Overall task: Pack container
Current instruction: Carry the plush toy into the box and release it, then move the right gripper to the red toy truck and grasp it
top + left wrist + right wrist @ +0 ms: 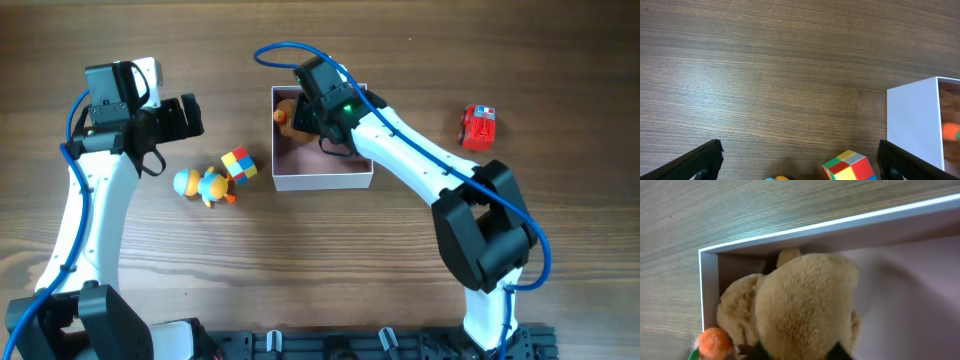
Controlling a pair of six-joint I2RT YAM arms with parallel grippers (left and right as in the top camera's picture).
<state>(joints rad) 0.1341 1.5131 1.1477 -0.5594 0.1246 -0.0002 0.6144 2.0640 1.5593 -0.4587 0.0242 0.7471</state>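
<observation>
Wood-grain table [300, 260], container [322, 181] at centre. Right gripper [305, 118] sits over its far-left corner, pinching a tan plush toy [800, 305] tucked against the walls, likely to leave room for the rest. Left gripper [190, 118] is spread wide and empty near the colour cube [238, 165]. Duck toys [200, 186] and red toy [479, 127] lie outside.

We find the container [322, 181] at mid-table [330, 270]. A plush toy [800, 305] lies inside it, pressed into the far left corner. A cube [238, 165] sits just left of the container. A duck figure [212, 186] touches the cube's left side. A small toy [479, 127] lies well apart to the right.
</observation>
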